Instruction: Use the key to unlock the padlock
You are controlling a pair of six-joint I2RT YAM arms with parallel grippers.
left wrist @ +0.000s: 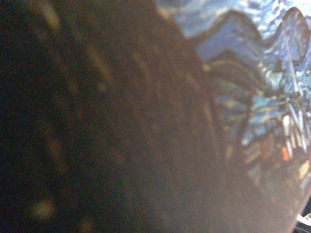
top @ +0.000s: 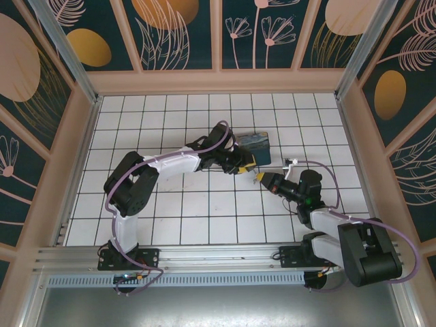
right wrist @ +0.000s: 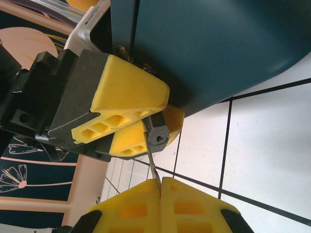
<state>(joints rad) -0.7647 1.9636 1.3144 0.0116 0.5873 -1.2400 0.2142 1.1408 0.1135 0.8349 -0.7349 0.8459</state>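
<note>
R pincer (right wrist: pixel 160 188): jaws fully closed, yellow pads pressed flat together w/ a thin silvery key (right wrist: pixel 152 167) nipped in the seam, blade sticking straight out ahead. L pincer (right wrist: pixel 163 116), just in front of R's tips: jaws a little apart, clamped on the padlock (right wrist: pixel 158 135), which sits between its 2 pads, keyhole face toward R pincer. Key tip meets the lock by the keyhole; in or not, can't tell.

Lock: small, grey metal, faceted body, round keyhole. Pads: yellow plastic wedges w/ hollow cells.

Just behind L pincer: box (right wrist: pixel 218 48), smooth dark blue-green side; blurry blue swirl paint in L wrist view. Under both: tiled surface (right wrist: pixel 272 145), white squares, dark grout.

Count: 2 pincers, 4 pads, 1 lock, 1 key blade, 1 box.
</note>
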